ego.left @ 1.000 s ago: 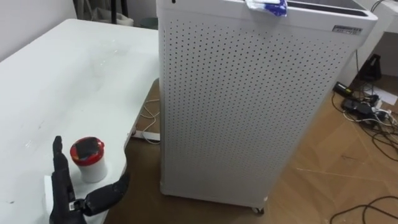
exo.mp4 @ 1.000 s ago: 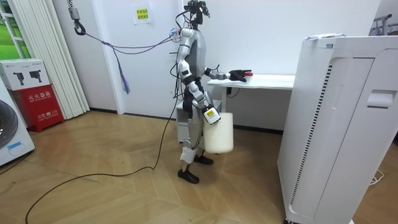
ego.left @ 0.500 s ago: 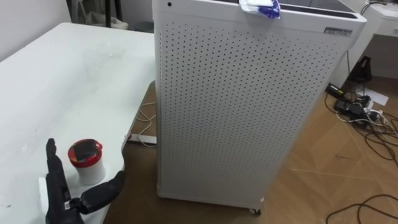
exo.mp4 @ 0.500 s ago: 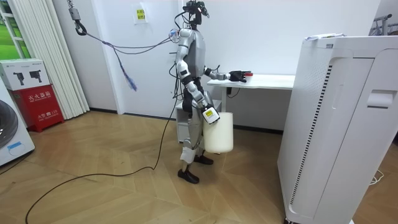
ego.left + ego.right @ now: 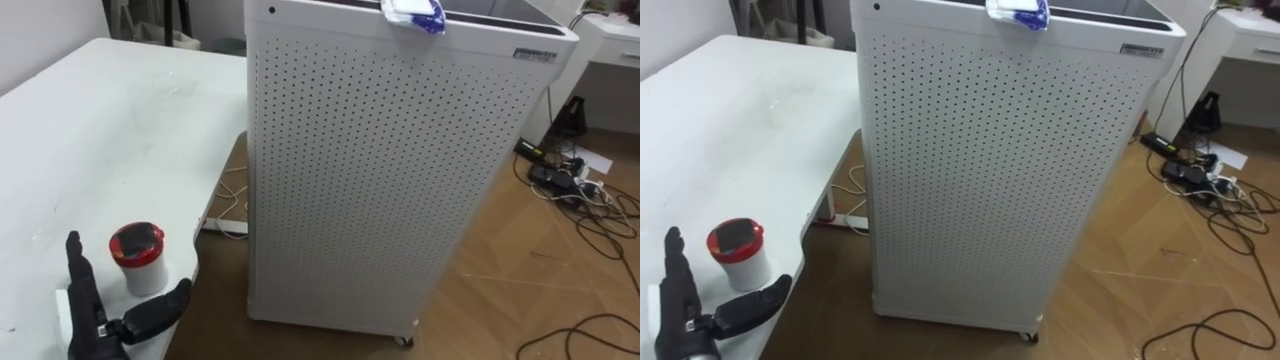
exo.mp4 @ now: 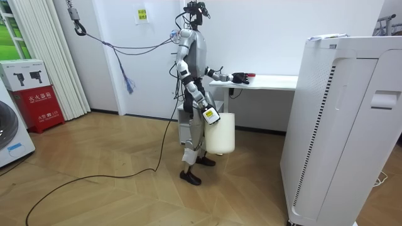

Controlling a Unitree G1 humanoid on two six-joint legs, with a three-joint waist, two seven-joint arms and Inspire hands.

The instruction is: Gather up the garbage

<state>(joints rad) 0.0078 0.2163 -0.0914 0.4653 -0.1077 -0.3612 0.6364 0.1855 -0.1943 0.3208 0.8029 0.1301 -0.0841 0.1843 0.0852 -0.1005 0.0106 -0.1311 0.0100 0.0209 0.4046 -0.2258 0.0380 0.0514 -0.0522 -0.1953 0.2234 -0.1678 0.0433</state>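
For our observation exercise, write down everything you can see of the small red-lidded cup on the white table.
The cup is small, with a plain white wall that looks like paper or plastic and a red lid with a darker, glossy centre. It stands upright and closed near the front corner of the white table. The left hand is open around it, straight fingers to its left and the thumb just in front. The fingers stand clear of it; whether the thumb touches cannot be told.
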